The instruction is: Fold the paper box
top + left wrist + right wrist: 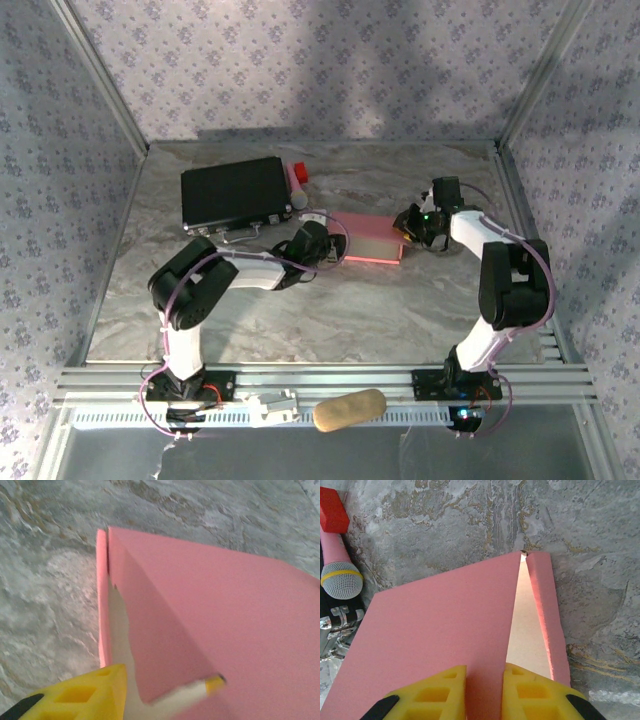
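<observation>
Marbled grey bench from above: the paper box stands part-folded, the left arm at its left end, the right arm at its right end, and a black case behind and left of it. Left wrist: the left fingers stand apart, one on either side of the box's end flap. Right wrist: the right fingers are clamped on the edge of the box's top panel, with a microphone just beside the box.
</observation>
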You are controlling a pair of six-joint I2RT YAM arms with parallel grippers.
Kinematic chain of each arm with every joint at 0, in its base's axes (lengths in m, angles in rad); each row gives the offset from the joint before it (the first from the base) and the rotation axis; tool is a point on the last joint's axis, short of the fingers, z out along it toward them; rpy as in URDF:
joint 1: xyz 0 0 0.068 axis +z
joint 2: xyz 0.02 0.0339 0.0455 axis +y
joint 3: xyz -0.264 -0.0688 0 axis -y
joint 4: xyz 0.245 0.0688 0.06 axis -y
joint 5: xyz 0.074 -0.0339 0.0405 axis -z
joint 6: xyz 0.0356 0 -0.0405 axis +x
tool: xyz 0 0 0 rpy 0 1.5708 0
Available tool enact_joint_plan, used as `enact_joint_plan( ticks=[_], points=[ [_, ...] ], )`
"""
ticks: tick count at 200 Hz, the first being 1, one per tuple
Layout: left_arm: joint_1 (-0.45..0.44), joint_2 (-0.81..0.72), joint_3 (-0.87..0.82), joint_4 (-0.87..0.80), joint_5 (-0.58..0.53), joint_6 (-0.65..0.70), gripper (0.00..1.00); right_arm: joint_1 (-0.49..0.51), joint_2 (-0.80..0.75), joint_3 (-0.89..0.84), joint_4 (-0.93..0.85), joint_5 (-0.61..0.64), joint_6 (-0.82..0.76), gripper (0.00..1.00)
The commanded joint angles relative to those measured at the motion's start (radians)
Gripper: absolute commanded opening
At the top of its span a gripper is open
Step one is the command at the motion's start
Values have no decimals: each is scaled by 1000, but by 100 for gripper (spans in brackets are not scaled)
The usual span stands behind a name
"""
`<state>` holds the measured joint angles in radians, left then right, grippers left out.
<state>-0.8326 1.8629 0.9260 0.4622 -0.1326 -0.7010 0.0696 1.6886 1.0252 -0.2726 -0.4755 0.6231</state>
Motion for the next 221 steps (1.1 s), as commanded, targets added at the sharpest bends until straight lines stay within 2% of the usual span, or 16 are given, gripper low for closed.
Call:
enact_joint_plan(
  ticks=[1,52,61,86,121,149,165,178,205,221],
  points=[
    [-8,-81,6,-99,93,-68,45,8,-9,-5,-55,65,-53,20],
    [-23,-123,-31,-220,229,-113,47,18,-4,-7,-49,73,-43,20],
    [-30,-137,-41,-236,246,-120,51,18,-3,-5,-50,75,-43,20],
    [-51,-193,-77,-280,269,-140,53,18,-3,2,-60,77,-46,20],
    [-57,-352,-189,-309,305,-191,55,18,-8,7,-70,78,-55,20],
    [-52,-513,-176,-442,307,-184,59,18,-10,8,-71,76,-59,19],
    [-10,-564,-111,-542,314,-163,60,19,-11,6,-72,75,-63,20],
    [60,-547,-50,-577,380,-141,61,19,-10,6,-77,78,-69,20],
    [195,-381,92,-608,507,-106,60,19,-10,12,-84,79,-79,20],
    [235,-260,171,-602,552,-85,55,19,-5,18,-90,80,-83,20]
  ],
)
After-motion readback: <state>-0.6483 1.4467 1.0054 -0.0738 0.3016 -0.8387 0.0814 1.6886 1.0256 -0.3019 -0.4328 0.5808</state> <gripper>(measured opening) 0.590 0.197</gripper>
